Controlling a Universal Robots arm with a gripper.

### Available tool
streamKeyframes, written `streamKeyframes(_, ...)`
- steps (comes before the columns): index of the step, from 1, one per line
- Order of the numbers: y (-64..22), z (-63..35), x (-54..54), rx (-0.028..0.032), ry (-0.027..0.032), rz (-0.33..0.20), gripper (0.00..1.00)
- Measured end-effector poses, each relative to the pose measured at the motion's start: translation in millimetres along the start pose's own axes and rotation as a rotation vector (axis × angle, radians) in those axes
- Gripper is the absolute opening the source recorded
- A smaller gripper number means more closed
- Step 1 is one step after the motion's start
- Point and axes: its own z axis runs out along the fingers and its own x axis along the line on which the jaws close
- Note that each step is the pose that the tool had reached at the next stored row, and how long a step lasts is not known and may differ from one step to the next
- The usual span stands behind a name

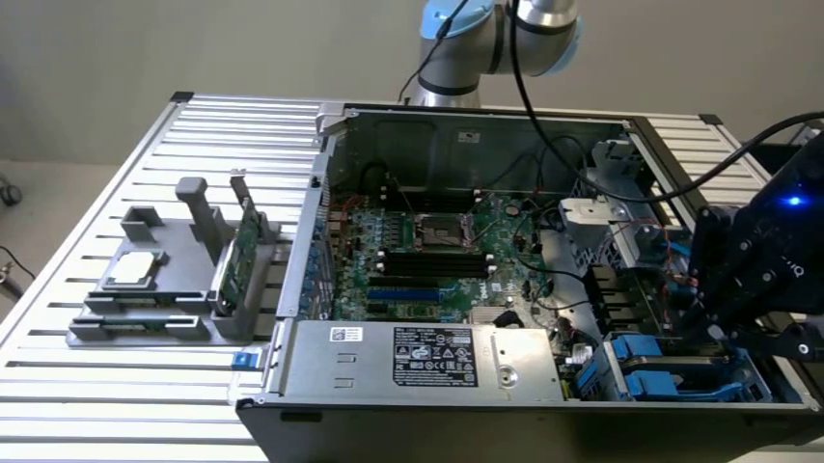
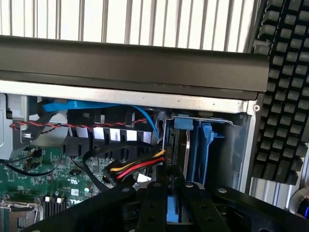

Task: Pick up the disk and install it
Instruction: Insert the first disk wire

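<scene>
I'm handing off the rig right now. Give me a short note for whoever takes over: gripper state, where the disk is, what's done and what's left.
Gripper: down at the drive bay corner of the open computer case, on the exterior view's right. In the wrist view a blue piece sits between its fingers; it looks shut on the disk, though the grip itself is partly hidden.
Disk: at the blue drive bay, edge-on, beside a blue carrier already in the bay.
Done: the disk is picked up and brought to the bay.
Left: whether it is fully seated cannot be told; release not yet done.
</scene>
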Motion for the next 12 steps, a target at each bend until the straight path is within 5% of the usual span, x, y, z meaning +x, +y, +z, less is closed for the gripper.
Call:
streamKeyframes(3, 0.0, 0.1, 0.0, 0.0002, -0.0113, 0.022, 0.16)
streamKeyframes(12, 3.0, 2.3, 3.3, -0.0001, -0.0255, 0.053, 0.16)
